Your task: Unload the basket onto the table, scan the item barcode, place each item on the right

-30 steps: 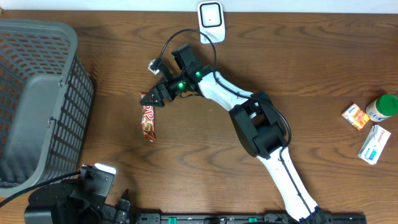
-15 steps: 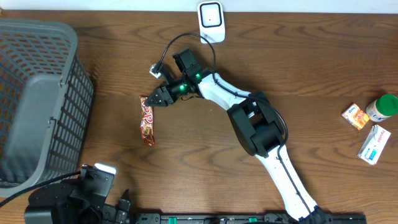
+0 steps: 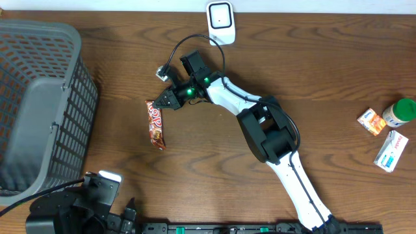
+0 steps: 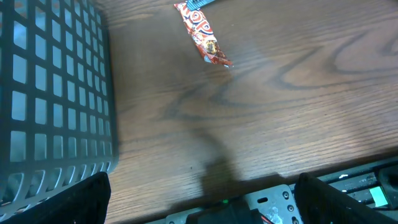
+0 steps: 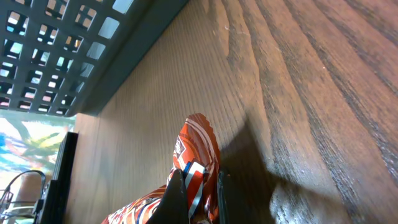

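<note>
Your right gripper (image 3: 155, 104) has its 2 fingers clenched on the far end of the candy bar (image 3: 156, 127), a long, flat, crinkly red-and-orange wrapper with serrated ends. It lies on the wood-grain table (image 3: 325, 78) beside the grey mesh basket (image 3: 39, 97), its long axis running toward you with the near end angled slightly right. Your left gripper (image 4: 199, 193) stands spread wide, grasping nothing.

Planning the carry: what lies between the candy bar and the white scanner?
Overhead view: the right hand gripping the candy bar, its black cable, then bare table before the scanner.
</note>
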You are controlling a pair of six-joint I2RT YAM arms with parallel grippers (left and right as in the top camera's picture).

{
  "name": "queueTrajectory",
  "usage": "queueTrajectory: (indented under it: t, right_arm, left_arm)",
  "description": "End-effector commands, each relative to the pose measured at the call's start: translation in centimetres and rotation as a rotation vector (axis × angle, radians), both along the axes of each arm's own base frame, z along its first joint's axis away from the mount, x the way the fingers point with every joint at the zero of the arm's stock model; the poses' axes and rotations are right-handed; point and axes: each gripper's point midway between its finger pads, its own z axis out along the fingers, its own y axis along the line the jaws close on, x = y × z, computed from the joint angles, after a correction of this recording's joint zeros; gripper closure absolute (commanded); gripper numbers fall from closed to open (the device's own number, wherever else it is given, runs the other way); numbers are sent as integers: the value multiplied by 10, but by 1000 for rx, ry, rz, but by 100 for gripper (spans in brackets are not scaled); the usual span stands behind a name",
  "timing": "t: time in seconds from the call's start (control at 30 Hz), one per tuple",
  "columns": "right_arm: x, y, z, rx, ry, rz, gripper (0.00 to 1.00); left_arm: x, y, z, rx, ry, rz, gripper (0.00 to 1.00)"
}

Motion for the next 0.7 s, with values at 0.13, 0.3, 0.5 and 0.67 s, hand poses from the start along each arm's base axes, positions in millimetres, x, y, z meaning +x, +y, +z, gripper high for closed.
queueTrajectory:
  t: [0.13, 0.3, 0.5, 0.67]
  right_arm:
    - [38, -58, 5, -371, -108, -241, 99]
    - [65, -142, 40, -845, -336, -538, 99]
    - [66, -243, 96, -1274, -507, -874, 99]
    - [59, -299, 133, -1552, -674, -1038, 99]
  left_arm:
    - [-1, 0, 2, 6, -8, -7, 5]
    - [-1, 0, 2, 6, -8, -7, 5]
    - [-1, 0, 2, 6, -8, -7, 5]
    - [-1, 0, 2, 6, -8, -6, 5]
